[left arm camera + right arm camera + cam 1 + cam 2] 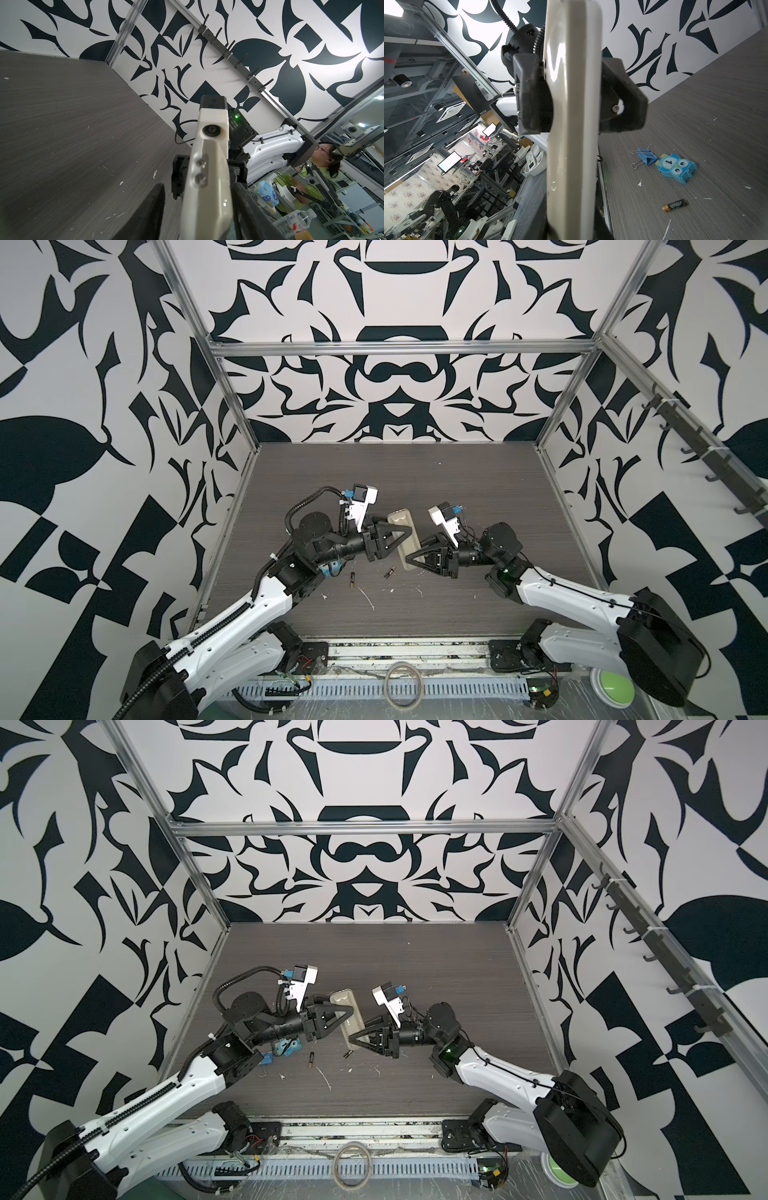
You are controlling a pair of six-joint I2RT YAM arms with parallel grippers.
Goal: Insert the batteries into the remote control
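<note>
remote control (343,998) over table (415,969) | batteries (309,1060) on table, before it | toy (286,1046) left of batteries

far tabletop (395,472) open; batteries (352,579) and owl toy (677,168) clutter front left

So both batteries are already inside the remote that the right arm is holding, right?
Not quite. The left battery and the right battery lie loose on the table, outside the remote control, as both top views show. The right arm does hold it.
</note>
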